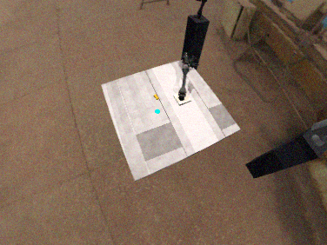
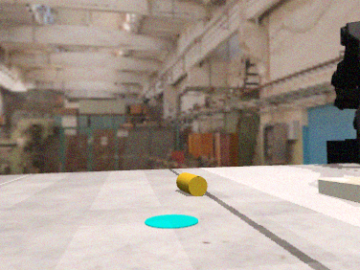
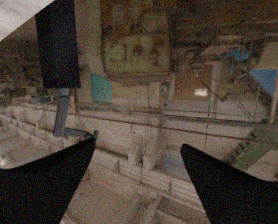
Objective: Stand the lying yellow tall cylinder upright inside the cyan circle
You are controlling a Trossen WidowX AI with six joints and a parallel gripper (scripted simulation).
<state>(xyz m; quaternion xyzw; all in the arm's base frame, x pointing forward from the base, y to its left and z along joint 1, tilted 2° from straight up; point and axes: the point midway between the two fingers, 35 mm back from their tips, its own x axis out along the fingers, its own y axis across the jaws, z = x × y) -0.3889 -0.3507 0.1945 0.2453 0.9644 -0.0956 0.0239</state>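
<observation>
The yellow tall cylinder lies on its side on the pale, striped tabletop, just beyond the flat cyan circle and apart from it, beside a thin dark line running across the surface. Both sit toward the middle of the tabletop, away from its edges, with open surface around them. The arm stands upright on its base, well apart from the cylinder. The hand has its dark tapered fingers spread wide, with nothing between them.
</observation>
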